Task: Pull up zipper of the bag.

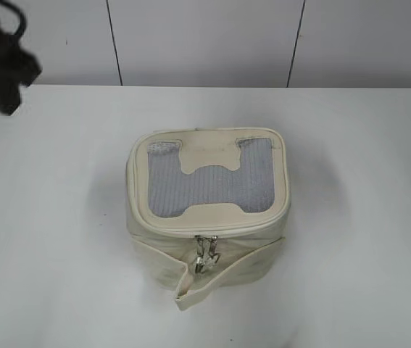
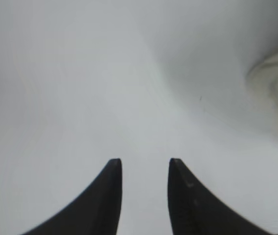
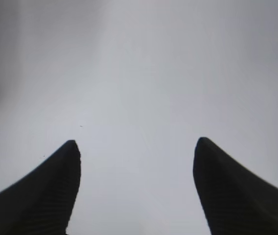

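Centrally, bag (image 1: 209, 210) on table (image 1: 53, 217), well apart from both arms' fingers; left fingers (image 2: 112, 169) slightly apart, right fingers (image 3: 70, 149) wide apart, empty.

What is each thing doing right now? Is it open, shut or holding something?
bag: upright on the table, lid down, nothing touching it.
zipper: two silver pulls together at the front.
strap: loose, hanging at the front.
left tool: partly open, empty, over bare table.
right tool: wide open, empty, over bare table.

Bag (image 1: 209, 210) mid-table (image 1: 60, 217), zipper (image 1: 206, 252) pulls at front; L claw (image 2: 145, 164) far-left, R claw (image 3: 136, 147) far-right.
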Controlling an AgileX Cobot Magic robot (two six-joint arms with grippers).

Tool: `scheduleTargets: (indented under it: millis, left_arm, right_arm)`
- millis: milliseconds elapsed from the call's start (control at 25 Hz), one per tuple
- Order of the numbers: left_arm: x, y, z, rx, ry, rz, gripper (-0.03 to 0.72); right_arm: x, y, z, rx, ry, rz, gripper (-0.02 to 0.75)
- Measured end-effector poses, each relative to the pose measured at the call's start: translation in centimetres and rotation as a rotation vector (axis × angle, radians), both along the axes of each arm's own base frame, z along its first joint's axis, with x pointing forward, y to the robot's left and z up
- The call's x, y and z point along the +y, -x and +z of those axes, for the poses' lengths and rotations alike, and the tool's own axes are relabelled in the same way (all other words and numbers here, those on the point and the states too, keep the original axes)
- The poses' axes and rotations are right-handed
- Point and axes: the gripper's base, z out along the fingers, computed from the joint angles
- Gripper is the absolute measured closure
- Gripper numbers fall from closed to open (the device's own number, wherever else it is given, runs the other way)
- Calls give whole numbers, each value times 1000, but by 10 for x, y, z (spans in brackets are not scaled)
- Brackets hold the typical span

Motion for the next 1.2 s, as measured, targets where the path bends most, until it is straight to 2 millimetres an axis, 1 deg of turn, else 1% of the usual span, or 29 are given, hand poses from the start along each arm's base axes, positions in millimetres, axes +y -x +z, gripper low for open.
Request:
scheduleTargets:
  millis: [120,200,240,320,480,520,680,800,960,1120,1200]
  left_arm:
    - [23,39,-17,27,-24,2,440]
    - [36,67,-25,6,-1,-8,440]
    - [42,79,-26,-21,18,-12,440]
    - [53,104,-33,-60,54,-20,440]
    - [75,151,-34,-194,151,-29,440]
    - [82,165,-31,-250,184,-31,441]
    - [102,205,-32,-398,262,-36,441]
    - [116,231,-35,-492,310,-36,441]
    - [132,261,-35,-603,366,-30,441]
    - [142,280,-36,-679,415,-31,441]
    - [144,286,-38,-713,437,-43,441]
  right_arm:
    - [-6,18,1,-7,19,-20,178]
    - [-8,35,2,-15,17,-25,178]
    - [-9,44,3,-26,15,-25,178]
    - [-11,65,6,-39,12,-28,178]
    - [-15,110,14,-107,4,-26,178]
    - [-16,122,16,-139,0,-26,178]
    - [-21,164,24,-301,-19,-26,178]
    - [-24,193,28,-417,-27,-17,178]
    - [-27,229,35,-572,-23,15,178]
    - [-30,254,33,-687,-30,19,178]
    - [-30,261,30,-732,-34,18,178]
